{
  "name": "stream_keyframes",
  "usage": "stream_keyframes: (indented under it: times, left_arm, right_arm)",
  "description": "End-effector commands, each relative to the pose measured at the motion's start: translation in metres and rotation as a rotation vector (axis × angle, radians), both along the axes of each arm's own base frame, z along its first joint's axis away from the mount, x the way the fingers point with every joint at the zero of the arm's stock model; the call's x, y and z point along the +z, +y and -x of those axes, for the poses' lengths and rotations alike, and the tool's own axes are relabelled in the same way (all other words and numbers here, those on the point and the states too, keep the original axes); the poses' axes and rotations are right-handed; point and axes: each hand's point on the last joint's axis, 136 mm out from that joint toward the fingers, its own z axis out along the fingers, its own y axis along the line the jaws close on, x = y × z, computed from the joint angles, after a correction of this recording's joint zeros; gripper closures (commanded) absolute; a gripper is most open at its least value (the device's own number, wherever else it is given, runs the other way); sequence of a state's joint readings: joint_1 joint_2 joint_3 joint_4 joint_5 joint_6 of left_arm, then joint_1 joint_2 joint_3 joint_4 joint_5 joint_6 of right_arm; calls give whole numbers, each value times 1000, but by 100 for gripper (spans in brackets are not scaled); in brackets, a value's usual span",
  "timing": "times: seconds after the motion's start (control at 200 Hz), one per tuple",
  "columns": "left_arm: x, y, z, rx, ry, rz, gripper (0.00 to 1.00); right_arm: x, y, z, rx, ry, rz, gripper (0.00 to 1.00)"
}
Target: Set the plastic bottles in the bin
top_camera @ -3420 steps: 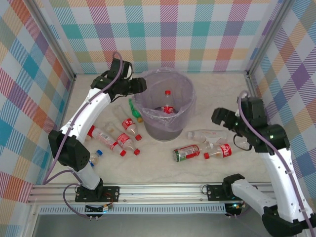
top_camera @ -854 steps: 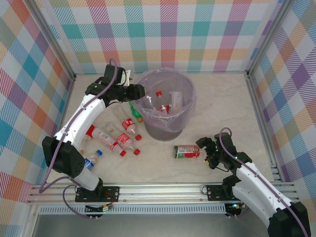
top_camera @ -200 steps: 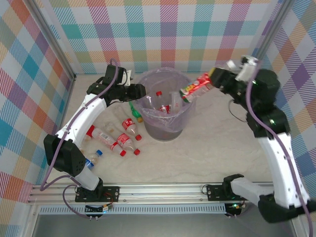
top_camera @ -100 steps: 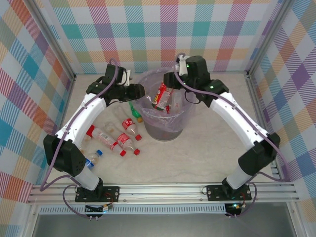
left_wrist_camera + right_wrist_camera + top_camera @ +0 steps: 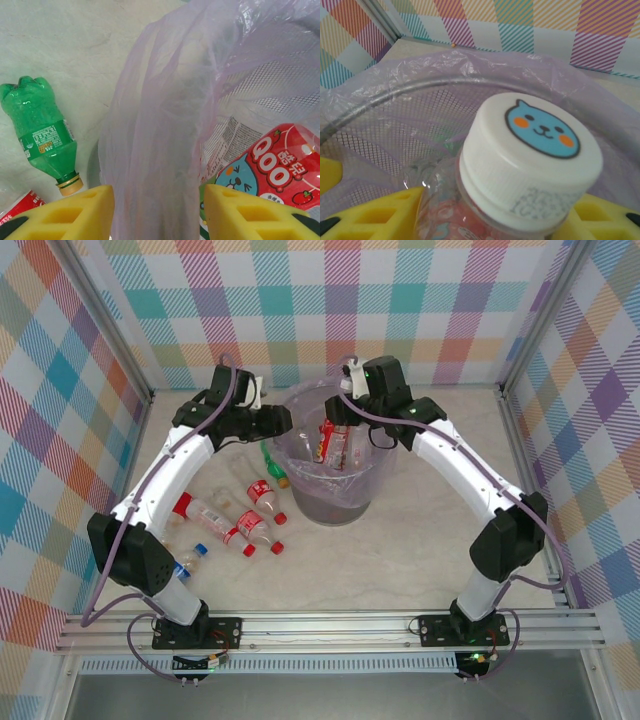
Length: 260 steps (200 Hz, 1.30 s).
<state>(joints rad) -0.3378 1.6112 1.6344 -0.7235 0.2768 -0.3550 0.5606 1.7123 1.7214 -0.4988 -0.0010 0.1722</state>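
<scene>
The bin point(image 5: 372, 485), grey mesh lined with a lilac bag, stands mid-table. My right gripper point(image 5: 338, 425) hangs over its mouth, shut on a red-labelled plastic bottle point(image 5: 327, 445) that tilts down into it. In the right wrist view its white cat-face cap point(image 5: 532, 150) sits between the yellow fingers point(image 5: 370, 215), above the bin's rim point(image 5: 395, 102). My left gripper point(image 5: 277, 423) is at the bin's left rim, its jaws half open at the bagged rim point(image 5: 160, 115). A green bottle point(image 5: 272, 462), red-capped bottles point(image 5: 262, 496) and a blue-capped one point(image 5: 190, 562) lie left of the bin.
Checked walls close in the table on three sides. An aluminium rail point(image 5: 320, 625) runs along the near edge by the arm bases. Bare table point(image 5: 440, 530) lies right of and in front of the bin.
My right arm has swung left from beside the bin's right rim to over its mouth, tipping the held bottle downwards. The left arm has not moved.
</scene>
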Motion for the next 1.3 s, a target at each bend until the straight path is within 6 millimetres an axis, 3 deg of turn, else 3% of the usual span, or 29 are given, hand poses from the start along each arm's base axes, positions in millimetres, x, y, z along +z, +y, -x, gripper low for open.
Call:
stream_keyframes:
  times: [0.0, 0.145, 0.255, 0.475, 0.65, 0.85, 1.07, 1.225, 1.295]
  left_arm:
    - [1, -2, -4, 5, 4, 2, 50]
    - [1, -2, -6, 8, 1, 2, 50]
    - [4, -2, -7, 7, -2, 4, 50]
    - [3, -1, -9, 7, 3, -15, 50]
    - [3, 1, -13, 22, 16, -24, 51]
    - [11, 4, -19, 30, -41, -33, 52]
    - [11, 6, -27, 58, -59, -20, 46]
    - [20, 10, -29, 61, -91, -41, 39]
    - [31, 9, -29, 33, -139, -57, 30]
  right_arm:
    - [14, 4, 6, 40, -20, 7, 44]
    - [47, 0, 20, 60, -60, -23, 44]
    - [56, 0, 28, 81, -59, -43, 44]
    - [28, 9, 31, 80, -29, -64, 39]
    - [18, 13, 31, 90, -9, -56, 23]
    - [55, -2, 47, 87, -92, -66, 8]
    - [111, -20, 76, 111, -230, -123, 7]
    - [123, -41, 102, 103, -281, -128, 5]
    - [121, -54, 111, 74, -293, -124, 3]
